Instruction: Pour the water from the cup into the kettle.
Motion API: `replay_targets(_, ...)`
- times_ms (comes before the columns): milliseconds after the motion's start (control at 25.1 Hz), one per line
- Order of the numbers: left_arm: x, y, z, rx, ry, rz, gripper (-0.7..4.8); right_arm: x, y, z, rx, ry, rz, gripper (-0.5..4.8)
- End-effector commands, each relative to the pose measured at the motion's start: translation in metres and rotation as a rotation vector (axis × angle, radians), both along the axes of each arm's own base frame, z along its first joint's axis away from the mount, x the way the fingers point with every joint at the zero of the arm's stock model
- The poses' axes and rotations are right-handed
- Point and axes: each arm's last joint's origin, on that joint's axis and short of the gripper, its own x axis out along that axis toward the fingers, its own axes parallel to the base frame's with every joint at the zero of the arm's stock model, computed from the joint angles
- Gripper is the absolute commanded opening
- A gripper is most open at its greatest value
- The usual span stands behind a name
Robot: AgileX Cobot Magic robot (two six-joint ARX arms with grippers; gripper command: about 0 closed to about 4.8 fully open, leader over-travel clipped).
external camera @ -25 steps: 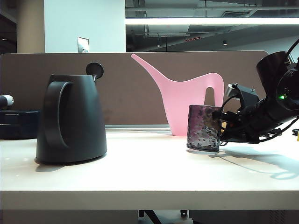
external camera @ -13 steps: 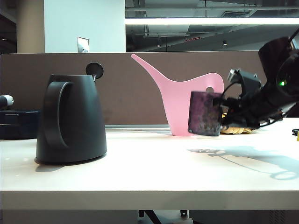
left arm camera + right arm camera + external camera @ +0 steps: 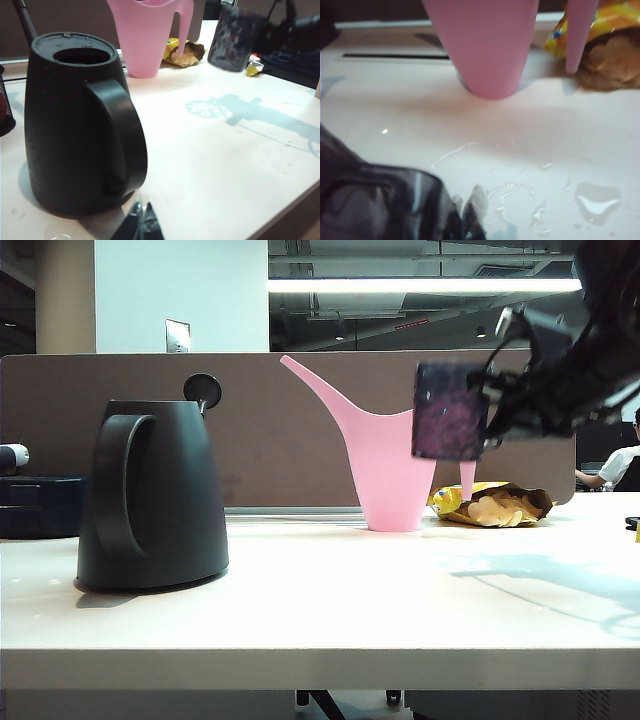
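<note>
The black kettle (image 3: 150, 495) stands on the left of the table, a round black thing on a stem behind it and its top hole showing in the left wrist view (image 3: 80, 125). The dark dimpled cup (image 3: 450, 410) hangs upright in the air well to the right of the kettle, in front of the pink can. My right gripper (image 3: 492, 405) is shut on the cup's side by its handle. In the right wrist view the cup (image 3: 375, 205) sits right beside that gripper's fingertips (image 3: 470, 200). My left gripper (image 3: 142, 206) stays shut and empty, above the table near the kettle.
A pink long-spouted watering can (image 3: 390, 465) stands at the back, under and behind the cup. An open bag of crisps (image 3: 495, 505) lies to its right. Small puddles of water (image 3: 595, 200) lie on the table (image 3: 330, 610). A dark partition runs along the back.
My right gripper has lifted the cup off the table, straight up and slightly to the right. The kettle and my left gripper have not moved.
</note>
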Motion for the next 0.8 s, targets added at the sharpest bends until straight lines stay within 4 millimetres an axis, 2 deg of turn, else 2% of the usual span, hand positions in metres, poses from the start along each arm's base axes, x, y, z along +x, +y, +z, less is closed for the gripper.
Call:
replay_targets(40,0.000,0.000,0.001,-0.003,-0.008,-0.004,-0.05,-0.010,-0.002,0.022,-0.016,-0.037,-0.006,-0.09)
replay_targets(199,0.000,0.000,0.002,-0.002,-0.010,0.009,-0.05,-0.031,-0.006,0.066,-0.015,-0.087,-0.029,-0.09)
replay_targets(399,0.000,0.001,0.002,-0.001,-0.009,0.032,-0.05,-0.030,-0.007,0.112,-0.029,-0.081,-0.048,-0.09)
replay_targets(439,0.001,0.001,0.001,-0.001,-0.009,0.041,-0.05,-0.029,-0.005,0.132,-0.051,-0.107,-0.041,-0.09)
replay_targets(519,0.001,0.002,0.002,0.001,-0.010,0.062,-0.05,-0.032,0.004,0.155,-0.117,-0.158,-0.050,-0.09)
replay_targets(638,0.001,0.002,0.002,0.002,-0.010,0.087,-0.05,-0.036,0.013,0.177,-0.190,-0.207,-0.049,-0.09)
replay_targets(798,0.002,0.003,0.002,0.005,-0.010,0.136,-0.05,-0.038,0.030,0.192,-0.232,-0.234,-0.035,-0.09)
